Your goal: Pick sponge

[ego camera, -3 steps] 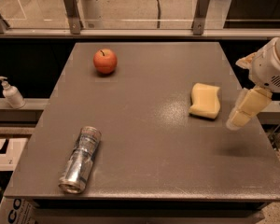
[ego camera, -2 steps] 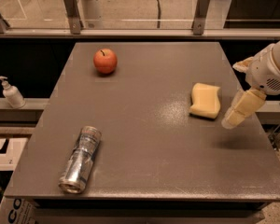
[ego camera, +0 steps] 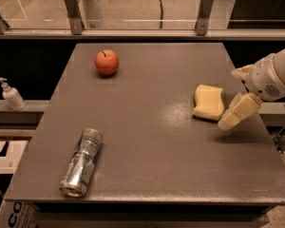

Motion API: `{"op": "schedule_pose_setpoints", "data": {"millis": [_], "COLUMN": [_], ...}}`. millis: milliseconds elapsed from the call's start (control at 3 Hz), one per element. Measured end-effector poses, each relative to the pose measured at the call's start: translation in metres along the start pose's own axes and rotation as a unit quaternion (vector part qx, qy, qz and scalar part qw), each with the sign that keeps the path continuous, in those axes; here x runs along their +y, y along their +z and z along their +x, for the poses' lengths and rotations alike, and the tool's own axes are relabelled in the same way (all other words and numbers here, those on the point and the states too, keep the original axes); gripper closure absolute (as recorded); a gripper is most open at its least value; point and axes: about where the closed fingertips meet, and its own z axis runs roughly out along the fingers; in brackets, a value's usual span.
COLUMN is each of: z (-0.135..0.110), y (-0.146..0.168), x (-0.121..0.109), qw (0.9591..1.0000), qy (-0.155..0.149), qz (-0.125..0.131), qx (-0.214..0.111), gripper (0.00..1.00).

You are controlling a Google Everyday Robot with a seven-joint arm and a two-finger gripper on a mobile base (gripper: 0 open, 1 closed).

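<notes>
Gripper (ego camera: pixel 231 99) has shifted left toward the sponge (ego camera: pixel 209 102) over the last second. The lower finger tip is now just beside the sponge's right edge, where before it was clearly apart. Sponge, apple (ego camera: pixel 107 62) and can (ego camera: pixel 81 162) have not shifted.

Camera view:
- Sponge lies flat on the right part of the table (ego camera: pixel 156 165), short of the right edge and well apart from everything else.
- Gripper comes in from the right, low over the table. Its two pale fingers are spread wide with nothing between them. One reaches behind the sponge's far right corner, the other toward its near right corner. Cannot tell whether the lower tip touches the foam.
- Apple stands at far left-centre. Can lies on its side at near left. Both are clear of the approach.
- Soap bottle (ego camera: pixel 10 95) sits on a ledge off the table's left side.

Step, as judged: final approach, no grasp yet.

Risks:
- Sideways entry could let a finger tip catch the sponge's edge and push it left instead of straddling it. Light foam on a smooth top would slide easily.
- Closing early would pinch only a corner, and soft foam could squeeze out on the lift.
- Coming in too low, the lower finger could drag on the table.
</notes>
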Motion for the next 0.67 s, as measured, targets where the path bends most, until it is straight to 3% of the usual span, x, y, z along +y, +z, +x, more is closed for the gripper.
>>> {"op": "schedule_pose_setpoints", "data": {"millis": [667], "z": [-0.007], "y": [0.024], "x": [0.005], "qw": [0.9992], "qy": [0.012], "qz": [-0.018], "qx": [-0.034], "gripper": [0.0]}}
